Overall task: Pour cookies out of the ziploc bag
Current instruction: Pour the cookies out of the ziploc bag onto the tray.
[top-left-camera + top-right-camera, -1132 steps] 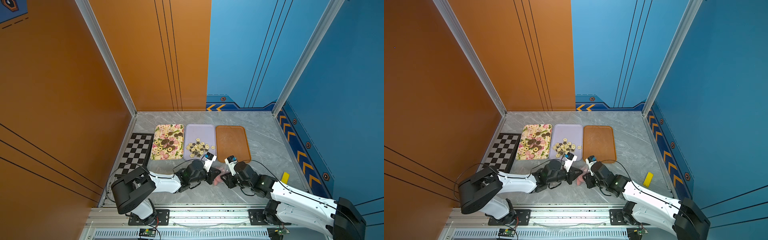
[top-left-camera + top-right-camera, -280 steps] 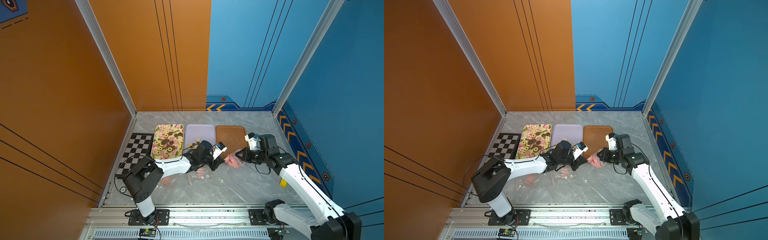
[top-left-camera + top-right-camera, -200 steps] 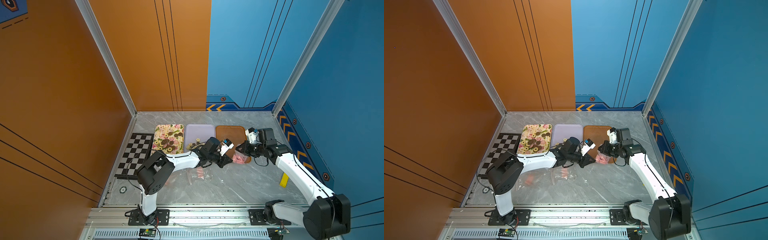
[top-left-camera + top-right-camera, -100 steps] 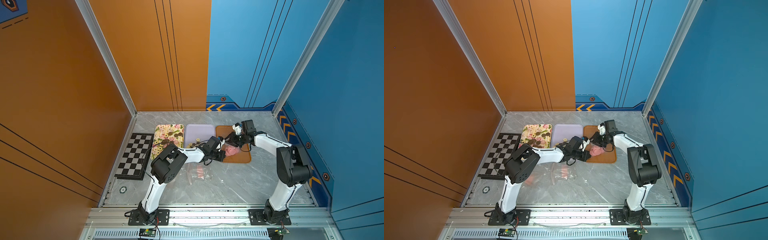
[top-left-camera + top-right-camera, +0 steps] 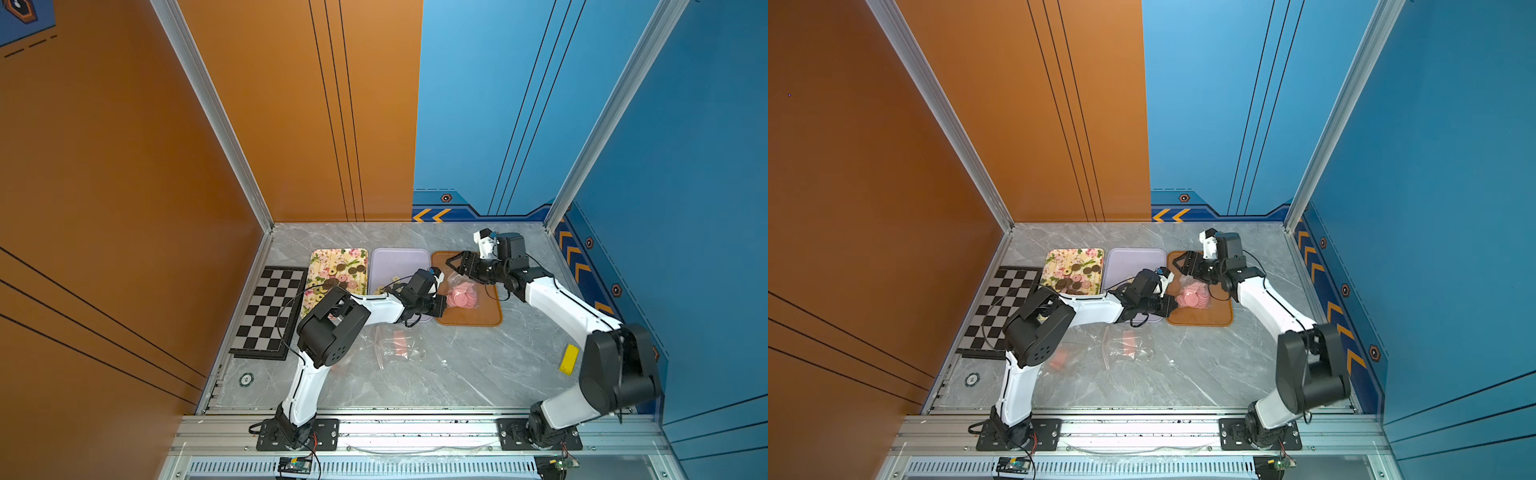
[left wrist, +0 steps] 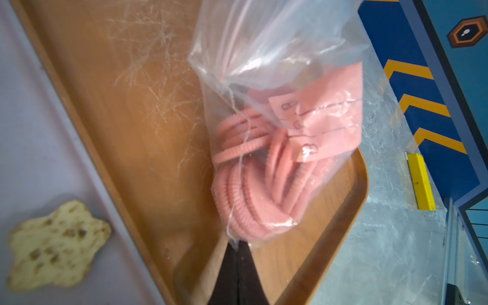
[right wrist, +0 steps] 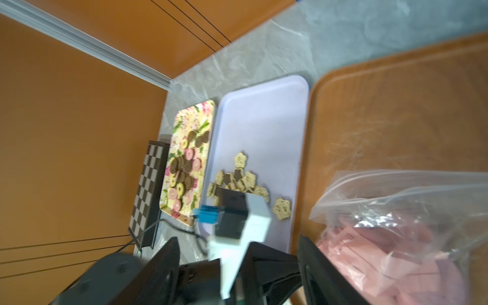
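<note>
The clear ziploc bag [image 5: 457, 280] [image 5: 1187, 282] [image 6: 264, 52] [image 7: 396, 190] lies on the brown tray [image 5: 478, 318] [image 5: 1204, 320] [image 6: 132, 105] [image 7: 396, 105]. Pink disc cookies [image 5: 462, 296] [image 5: 1192, 298] [image 6: 250, 211] [image 7: 390, 253] are bunched inside it. My left gripper [image 5: 442, 306] [image 5: 1173, 306] [image 6: 237, 250] is shut on the bag's bottom corner at the tray's near left side. My right gripper [image 5: 455, 266] [image 5: 1183, 264] [image 7: 240, 264] hovers open just beyond the bag's far end, with no plastic between its fingers.
A lilac tray [image 5: 399, 259] [image 7: 264, 118] with cream flower cookies and a floral tray [image 5: 338, 257] [image 7: 195, 113] with round cookies stand left of the brown tray. Clear bags [image 5: 395, 345] with pink pieces inside lie mid-table. There is a chessboard [image 5: 270, 311] at far left and a yellow block [image 5: 568, 359] at right.
My right gripper has opened and let go of the bag, which now rests on the brown tray. The left gripper keeps its grip on the bag's corner.
</note>
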Robot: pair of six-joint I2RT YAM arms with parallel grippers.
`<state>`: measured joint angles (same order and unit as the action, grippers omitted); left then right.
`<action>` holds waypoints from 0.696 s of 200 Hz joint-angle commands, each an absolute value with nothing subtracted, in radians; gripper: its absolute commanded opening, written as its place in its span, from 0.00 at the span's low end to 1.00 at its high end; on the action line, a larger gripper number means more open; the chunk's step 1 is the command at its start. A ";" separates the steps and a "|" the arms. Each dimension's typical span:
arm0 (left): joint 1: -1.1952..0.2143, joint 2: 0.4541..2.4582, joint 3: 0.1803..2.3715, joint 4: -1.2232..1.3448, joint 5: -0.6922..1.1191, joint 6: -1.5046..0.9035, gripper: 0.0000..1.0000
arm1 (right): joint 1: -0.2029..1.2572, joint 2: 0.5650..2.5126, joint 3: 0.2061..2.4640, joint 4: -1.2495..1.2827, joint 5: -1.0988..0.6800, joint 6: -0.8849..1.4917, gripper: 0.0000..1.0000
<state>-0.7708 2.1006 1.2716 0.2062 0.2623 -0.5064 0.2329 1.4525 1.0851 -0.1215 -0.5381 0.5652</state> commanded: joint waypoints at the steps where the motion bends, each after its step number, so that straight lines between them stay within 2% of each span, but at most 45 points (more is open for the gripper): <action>1: -0.791 2.111 1.256 0.225 0.275 -0.509 0.00 | 0.236 1.350 1.009 -0.274 -0.380 0.501 0.73; 30: -0.809 2.114 1.219 0.312 0.258 -0.527 0.00 | 0.237 1.257 0.803 -0.318 -0.241 0.500 0.70; 50: -0.822 2.111 1.210 0.337 0.221 -0.540 0.00 | 0.235 1.280 0.726 -0.297 -0.235 0.488 0.69; 123: -0.809 2.112 1.167 0.337 0.062 -0.500 0.00 | 0.234 1.398 0.753 -0.269 -0.148 0.392 0.64; 139: -0.806 2.115 1.160 0.340 0.038 -0.504 0.00 | 0.235 1.439 0.773 -0.257 -0.149 0.363 0.58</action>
